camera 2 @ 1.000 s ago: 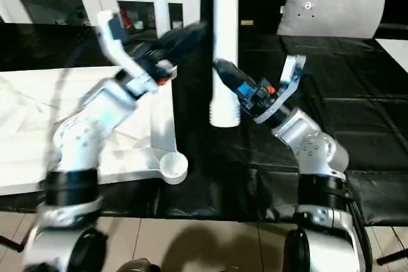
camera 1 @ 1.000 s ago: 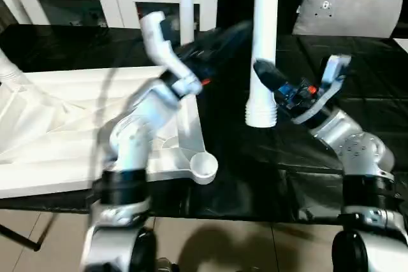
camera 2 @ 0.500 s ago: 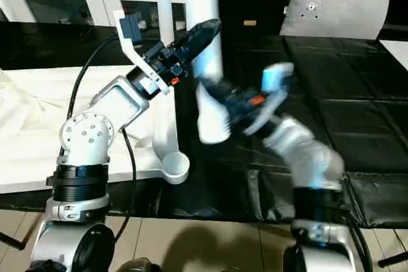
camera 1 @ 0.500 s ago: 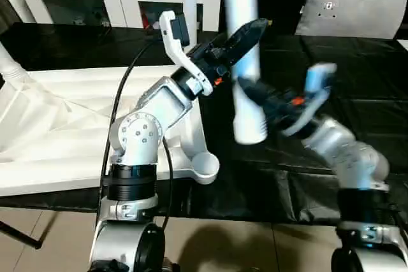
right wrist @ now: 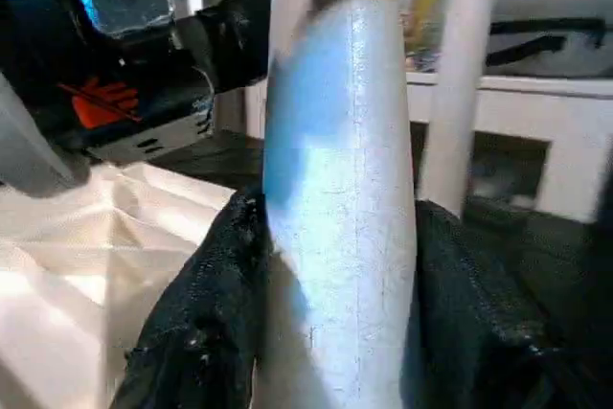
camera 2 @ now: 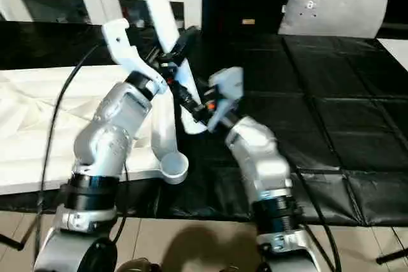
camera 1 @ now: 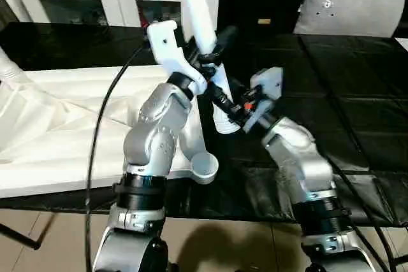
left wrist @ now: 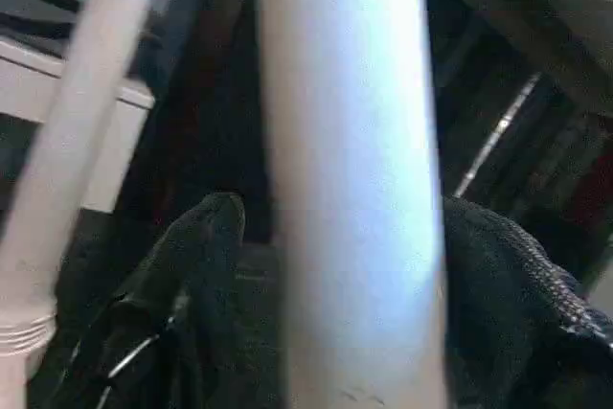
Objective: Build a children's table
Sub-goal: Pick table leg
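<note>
Right wrist view shows us our right end effector [right wrist: 335,332] clenched on the tilted white leg [camera 1: 199,27]; our left end effector [camera 1: 213,52] straddles it higher up, beside the tabletop [camera 1: 57,132].

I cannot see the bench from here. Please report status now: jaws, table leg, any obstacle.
Right gripper jaws shut on leg. Left gripper jaws around same leg, grip unclear. Leg tilted, above tabletop edge. Corner socket unobstructed.

Dim room, bluish glare, wrist views perhaps defocused
</note>
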You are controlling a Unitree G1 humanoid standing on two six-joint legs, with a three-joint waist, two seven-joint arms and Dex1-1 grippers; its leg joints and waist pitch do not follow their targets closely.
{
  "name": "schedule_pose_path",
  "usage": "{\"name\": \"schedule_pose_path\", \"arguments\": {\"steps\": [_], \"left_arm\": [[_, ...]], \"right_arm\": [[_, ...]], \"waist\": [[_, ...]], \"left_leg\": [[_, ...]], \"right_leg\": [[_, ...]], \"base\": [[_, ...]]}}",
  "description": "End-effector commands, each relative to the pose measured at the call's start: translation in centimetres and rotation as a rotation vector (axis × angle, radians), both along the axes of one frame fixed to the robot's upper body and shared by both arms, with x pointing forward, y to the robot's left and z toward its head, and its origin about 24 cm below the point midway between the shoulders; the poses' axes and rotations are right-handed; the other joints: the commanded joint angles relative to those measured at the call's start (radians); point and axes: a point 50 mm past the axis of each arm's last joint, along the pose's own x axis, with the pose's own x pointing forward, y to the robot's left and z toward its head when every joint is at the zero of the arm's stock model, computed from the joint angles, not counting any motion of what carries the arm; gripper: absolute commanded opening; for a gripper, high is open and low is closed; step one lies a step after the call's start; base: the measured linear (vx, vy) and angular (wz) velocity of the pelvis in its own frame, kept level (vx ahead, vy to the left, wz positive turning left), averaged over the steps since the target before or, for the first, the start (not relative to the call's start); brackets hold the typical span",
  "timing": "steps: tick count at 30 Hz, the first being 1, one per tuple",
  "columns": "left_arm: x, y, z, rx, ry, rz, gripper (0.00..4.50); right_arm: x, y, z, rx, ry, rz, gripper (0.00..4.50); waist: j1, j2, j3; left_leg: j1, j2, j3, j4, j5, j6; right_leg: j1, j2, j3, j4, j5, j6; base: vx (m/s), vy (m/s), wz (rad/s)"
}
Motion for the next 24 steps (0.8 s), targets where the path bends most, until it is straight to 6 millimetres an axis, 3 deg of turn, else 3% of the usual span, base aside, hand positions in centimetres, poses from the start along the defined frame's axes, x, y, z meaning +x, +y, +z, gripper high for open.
{"name": "schedule_pose_path", "arguments": {"steps": [1, 12, 23, 24], "left_arm": [[-0.3, -1.4, -0.3, 0.002, 0.004, -0.028, 2.95], [-0.4, -1.6, -0.4, -0.017, 0.003, -0.009, 2.15], [-0.3, -1.6, -0.7, -0.034, 0.025, -0.012, 1.87], [-0.3, -1.6, -0.7, -0.040, 0.031, -0.010, 1.87]], "right_arm": [[-0.2, 0.3, 0.0, -0.018, -0.044, -0.022, 1.84], [0.1, 0.6, -0.6, -0.043, -0.066, -0.057, 1.84], [0.3, 0.6, -1.1, -0.044, -0.042, -0.064, 1.84], [0.3, 0.6, -1.1, -0.030, -0.035, -0.055, 2.19]], "waist": [[-0.003, -0.009, -0.077], [-0.005, -0.007, -0.074], [-0.005, -0.006, -0.075], [-0.005, -0.007, -0.076]], "left_leg": [[0.012, 0.079, -0.023, -0.072, -0.026, 0.084], [0.014, 0.080, -0.022, -0.074, -0.064, 0.085], [0.014, 0.080, -0.022, -0.074, -0.065, 0.089], [0.014, 0.080, -0.022, -0.073, -0.064, 0.090]], "right_leg": [[0.064, -0.098, 0.054, -0.063, 0.037, -0.227], [0.061, -0.096, 0.055, -0.067, 0.003, -0.237], [0.062, -0.096, 0.055, -0.065, 0.009, -0.239], [0.062, -0.096, 0.056, -0.065, 0.014, -0.240]], "base": [[0.000, 0.000, 0.00], [0.000, 0.000, 0.00], [0.000, 0.000, 0.00], [0.000, 0.000, 0.00]]}}
